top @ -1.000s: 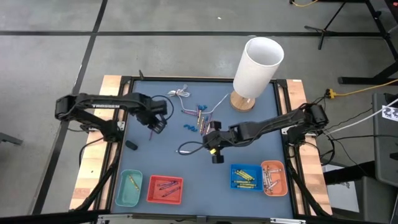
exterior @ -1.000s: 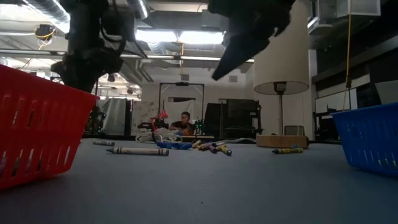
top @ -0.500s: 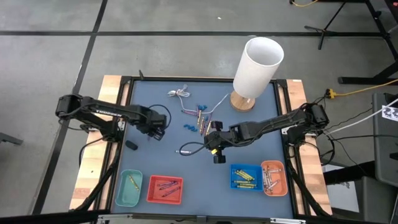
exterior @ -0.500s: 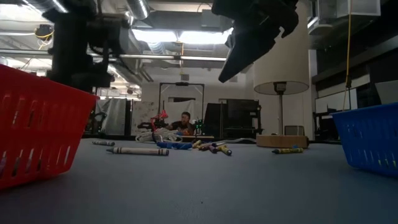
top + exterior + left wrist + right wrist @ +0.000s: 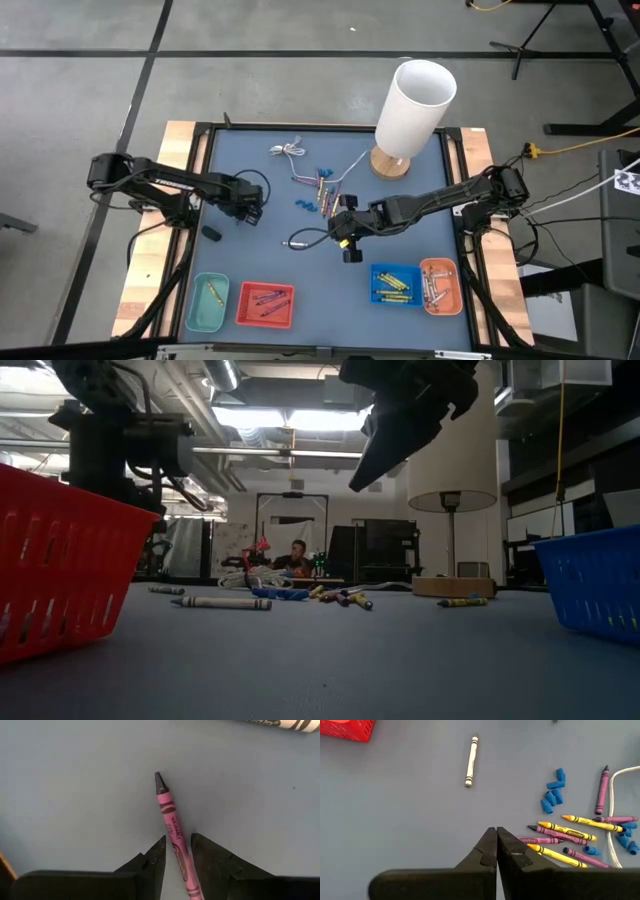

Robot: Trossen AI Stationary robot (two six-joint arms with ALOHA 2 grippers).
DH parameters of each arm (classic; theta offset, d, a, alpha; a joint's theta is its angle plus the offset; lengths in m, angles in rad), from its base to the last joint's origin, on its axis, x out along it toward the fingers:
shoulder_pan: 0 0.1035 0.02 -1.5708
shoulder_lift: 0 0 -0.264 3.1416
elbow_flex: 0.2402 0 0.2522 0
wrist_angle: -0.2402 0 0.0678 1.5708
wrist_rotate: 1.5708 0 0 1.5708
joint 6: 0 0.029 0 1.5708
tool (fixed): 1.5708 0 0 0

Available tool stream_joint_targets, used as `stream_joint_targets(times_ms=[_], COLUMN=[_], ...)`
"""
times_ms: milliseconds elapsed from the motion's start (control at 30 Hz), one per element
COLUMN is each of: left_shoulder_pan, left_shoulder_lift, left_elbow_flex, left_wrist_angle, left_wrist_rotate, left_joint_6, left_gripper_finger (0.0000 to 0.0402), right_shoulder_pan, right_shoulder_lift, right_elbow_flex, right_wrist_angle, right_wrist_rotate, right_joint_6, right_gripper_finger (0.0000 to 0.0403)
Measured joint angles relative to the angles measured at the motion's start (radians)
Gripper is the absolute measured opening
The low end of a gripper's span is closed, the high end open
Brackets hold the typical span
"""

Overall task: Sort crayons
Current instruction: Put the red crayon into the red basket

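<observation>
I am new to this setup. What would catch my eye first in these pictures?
The tall white cylinder at the table's far edge stands out first. Then the left gripper, jaws straddling a pink crayon on the mat, and the four coloured baskets along the near edge.

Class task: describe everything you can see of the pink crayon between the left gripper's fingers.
The pink crayon is a thin stick in a pink paper wrapper with dark printed bands and lettering, ending in a dark pointed tip. It lies flat on the blue-grey table, its rear part between the fingers of the left gripper, which stand narrowly apart beside it.
</observation>
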Motion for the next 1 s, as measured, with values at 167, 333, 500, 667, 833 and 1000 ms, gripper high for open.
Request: stream_joint_targets(times_ms=[167,333,500,667,833,1000], left_shoulder_pan=[0.0,0.0,0.0,0.0,0.0,-0.02], left_shoulder_lift=[0.0,0.001,0.001,-0.016,-0.071,-0.14], left_elbow_flex=[-0.012,-0.013,-0.013,-0.013,0.023,0.056], left_wrist_angle=[0.024,0.029,0.027,0.028,0.041,0.078], left_wrist_rotate=[0.009,0.012,0.007,0.005,0.012,0.094], left_joint_6=[0.003,0.003,0.004,0.028,0.108,0.171], left_gripper_finger=[0.0075,0.0043,0.0015,0.0005,0.0005,0.0005], right_shoulder_pan=[0.0,0.0,0.0,0.0,0.0,0.0], right_shoulder_lift=[0.0,0.0,0.0,0.0,0.0,0.001], right_elbow_flex=[0.0,0.0,0.0,0.0,0.0,0.0], right_wrist_angle=[0.003,0.004,0.006,0.008,0.009,0.009], right_wrist_rotate=[0.0,0.0,0.0,0.0,0.0,0.0], right_joint_6=[0.0,0.0,0.0,0.0,0.0,0.0], right_gripper_finger=[0.0003,0.0003,0.0003,0.0003,0.0003,0.0003])
